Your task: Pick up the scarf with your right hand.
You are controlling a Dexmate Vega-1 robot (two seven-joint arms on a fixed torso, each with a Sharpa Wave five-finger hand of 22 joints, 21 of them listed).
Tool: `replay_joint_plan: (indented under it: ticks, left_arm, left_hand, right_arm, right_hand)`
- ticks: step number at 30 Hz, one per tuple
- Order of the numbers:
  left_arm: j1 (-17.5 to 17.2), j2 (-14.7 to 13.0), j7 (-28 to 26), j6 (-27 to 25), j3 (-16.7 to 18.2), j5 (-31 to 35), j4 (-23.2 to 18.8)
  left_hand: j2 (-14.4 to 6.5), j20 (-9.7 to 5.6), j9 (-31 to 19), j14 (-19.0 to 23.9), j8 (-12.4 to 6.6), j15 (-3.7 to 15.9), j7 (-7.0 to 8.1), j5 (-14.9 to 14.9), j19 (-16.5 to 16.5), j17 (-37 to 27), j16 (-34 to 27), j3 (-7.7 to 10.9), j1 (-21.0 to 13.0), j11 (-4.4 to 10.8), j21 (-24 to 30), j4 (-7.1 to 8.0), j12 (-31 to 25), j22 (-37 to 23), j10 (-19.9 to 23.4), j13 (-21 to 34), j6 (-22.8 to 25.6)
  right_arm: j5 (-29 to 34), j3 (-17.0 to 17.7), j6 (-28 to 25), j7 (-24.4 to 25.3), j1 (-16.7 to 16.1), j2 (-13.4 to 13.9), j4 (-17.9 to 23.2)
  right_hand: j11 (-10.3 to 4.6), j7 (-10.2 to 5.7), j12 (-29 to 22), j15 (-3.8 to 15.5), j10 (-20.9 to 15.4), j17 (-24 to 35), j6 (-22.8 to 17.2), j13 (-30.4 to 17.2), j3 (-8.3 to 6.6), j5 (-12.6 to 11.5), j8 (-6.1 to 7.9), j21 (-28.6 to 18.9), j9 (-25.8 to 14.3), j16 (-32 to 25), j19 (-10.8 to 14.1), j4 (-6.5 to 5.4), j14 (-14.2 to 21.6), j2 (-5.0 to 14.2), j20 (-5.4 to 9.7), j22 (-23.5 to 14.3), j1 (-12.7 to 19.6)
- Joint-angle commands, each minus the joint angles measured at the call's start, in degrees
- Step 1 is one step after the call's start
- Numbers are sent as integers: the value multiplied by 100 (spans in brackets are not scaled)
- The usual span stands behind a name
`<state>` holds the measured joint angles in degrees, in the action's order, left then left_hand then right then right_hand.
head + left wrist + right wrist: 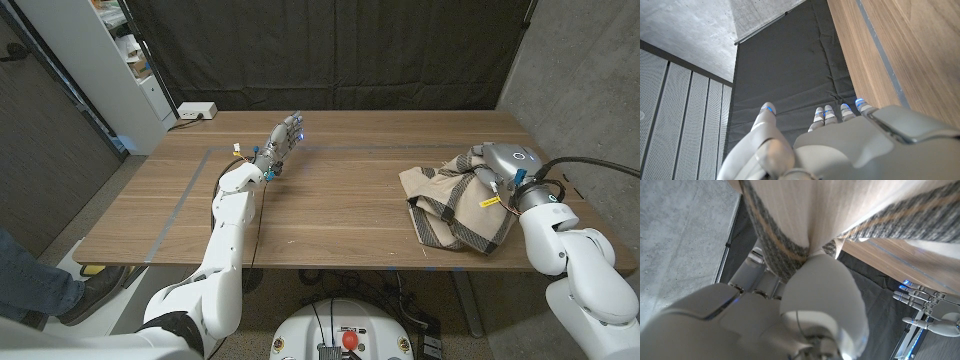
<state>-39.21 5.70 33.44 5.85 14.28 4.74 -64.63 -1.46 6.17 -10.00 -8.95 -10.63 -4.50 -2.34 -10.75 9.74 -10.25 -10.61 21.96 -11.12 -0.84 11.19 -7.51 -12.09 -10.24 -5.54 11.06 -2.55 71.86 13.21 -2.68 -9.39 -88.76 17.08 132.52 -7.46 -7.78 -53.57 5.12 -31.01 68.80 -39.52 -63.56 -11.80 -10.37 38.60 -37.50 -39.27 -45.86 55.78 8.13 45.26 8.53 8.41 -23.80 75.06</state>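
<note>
The scarf, beige with grey and tan stripes, lies bunched on the right side of the wooden table. My right hand is at the scarf's far right end, with cloth gathered up against it. In the right wrist view a fold of the scarf is pinched between the thumb and the fingers of my right hand. My left hand hovers over the table's far left part, fingers stretched out and apart, holding nothing. The left wrist view shows my left hand the same way, its fingertips pointing past the table's edge.
A white shelf unit stands beyond the table's far left corner, and a white power strip sits on that corner. A black curtain hangs behind. A person's leg in jeans is at the near left. Thin tape lines mark the tabletop.
</note>
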Motion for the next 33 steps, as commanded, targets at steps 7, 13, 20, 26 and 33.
replay_joint_plan:
  ticks: [7,13,20,26,33]
  left_arm:
    - [-81,-38,9,-60,-74,-85,-168]
    - [-100,-54,7,-64,-75,-101,-203]
    - [-111,-80,27,-77,-87,-108,-207]
    - [-112,-71,33,-55,-75,-143,-192]
    - [-105,-80,29,-23,-70,-150,-159]
  left_hand:
    - [-60,-22,-30,3,-29,21,-2,12,426,-32,-32,-27,-15,15,39,-7,-10,-29,-13,12,38]
    - [-61,-20,-30,5,-28,22,-1,12,433,-32,-33,-27,-16,10,36,-8,-11,-28,-10,12,38]
    - [-65,-17,-30,4,-30,26,5,12,434,-31,-32,-25,-19,7,36,-9,-10,-28,-11,11,45]
    - [-70,-15,-30,4,-29,20,0,12,436,-31,-31,-23,-23,9,36,-10,-9,-28,-12,11,47]
    - [-80,-12,-30,7,-29,29,-1,12,437,-30,-32,-16,-31,8,35,-13,-9,-28,-10,11,48]
  right_arm:
    - [179,208,146,16,-25,-199,416]
    - [183,269,226,-33,7,-230,525]
    - [259,312,267,-2,42,-309,625]
    - [169,391,335,8,68,-378,706]
    - [192,453,376,-57,134,-431,805]
  right_hand:
    - [-18,3,-28,760,-74,36,-43,-82,19,12,53,-133,-27,4,-42,-22,81,-2,340,-31,59]
    - [-39,33,-16,759,-83,50,-50,-95,21,14,54,-187,-18,-10,-54,-24,99,2,345,-45,66]
    - [-34,36,3,761,-94,52,-20,-106,27,16,61,-256,-41,-22,-72,-23,123,-2,350,-61,75]
    - [-18,61,44,761,-95,54,32,-99,32,17,28,-342,-15,-33,-97,-28,143,0,352,-80,79]
    - [-23,98,97,761,-154,55,-20,-40,40,18,19,-441,31,-51,-101,-41,178,8,356,-96,71]
